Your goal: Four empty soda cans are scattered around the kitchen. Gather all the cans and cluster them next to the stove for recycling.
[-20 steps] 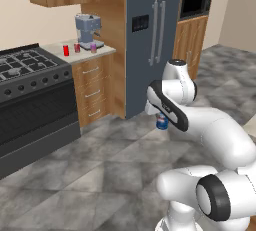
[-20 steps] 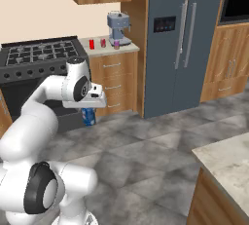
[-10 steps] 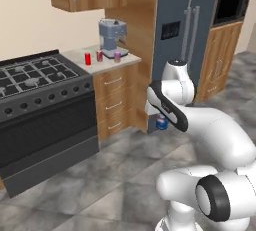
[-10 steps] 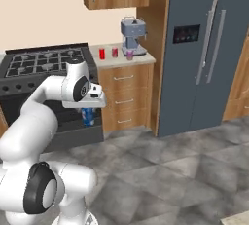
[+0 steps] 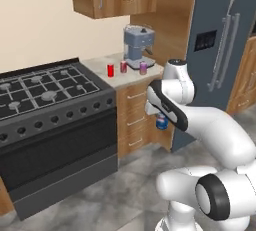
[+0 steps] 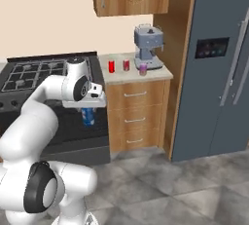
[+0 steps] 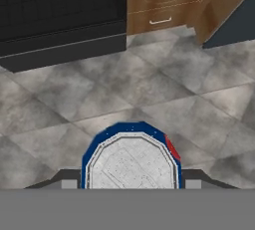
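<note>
My gripper [image 6: 89, 113] hangs off the folded arm above the grey tiled floor [image 7: 149, 89], in front of the stove [image 5: 50, 125]. Its jaws are part closed on the blue-and-white soda can [image 7: 131, 159], which sits upright between them; in the hand view the can's silvery top lies at 6 o'clock with a finger tip [image 7: 67, 181] against each side. In the left base view the same can [image 5: 161, 121] shows just below the wrist, clear of the floor.

Three further cans stand upright on the pale counter [image 6: 160, 74] beside the stove's right edge: the red can [image 6: 111, 66] nearest the stove, the reddish-pink can [image 6: 126, 65] at its 3 o'clock, and the pale pink-lilac can [image 6: 143, 69] further along at 3 o'clock, just in front of the grey-blue coffee machine [image 6: 148, 47]. The three are near one another but not touching.

Wooden drawers [image 6: 136, 117] sit under the counter, and a dark grey refrigerator [image 6: 214, 63] stands at 3 o'clock of them.
</note>
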